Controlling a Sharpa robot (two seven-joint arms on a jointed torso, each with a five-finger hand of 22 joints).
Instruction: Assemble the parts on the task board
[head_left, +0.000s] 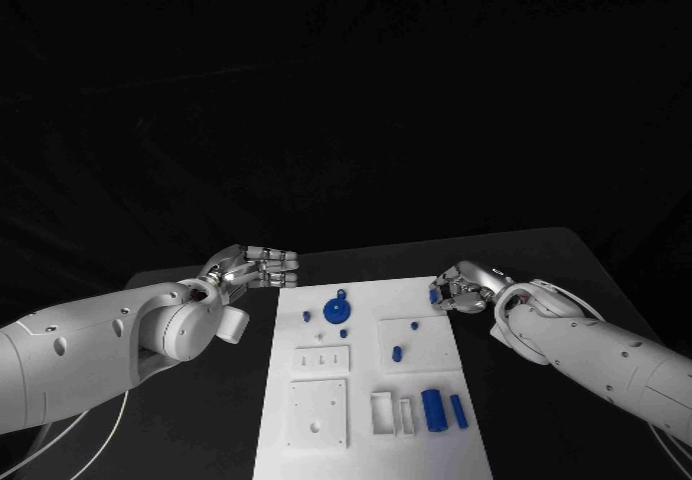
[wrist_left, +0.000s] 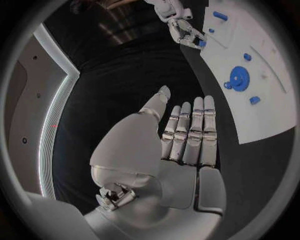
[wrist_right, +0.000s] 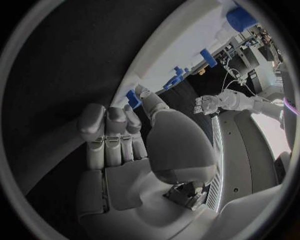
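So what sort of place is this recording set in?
Probably a robotics lab test bench: a black table against dark drapes, a white rectangular task board with small blue parts such as a blue gear, and cluttered equipment racks in the right wrist view.

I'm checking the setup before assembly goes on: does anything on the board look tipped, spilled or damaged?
Nothing stands out. The task board lies flat, its blue parts spread over it. The right hand touches a small blue part at the board's far right edge; the left hand holds nothing.
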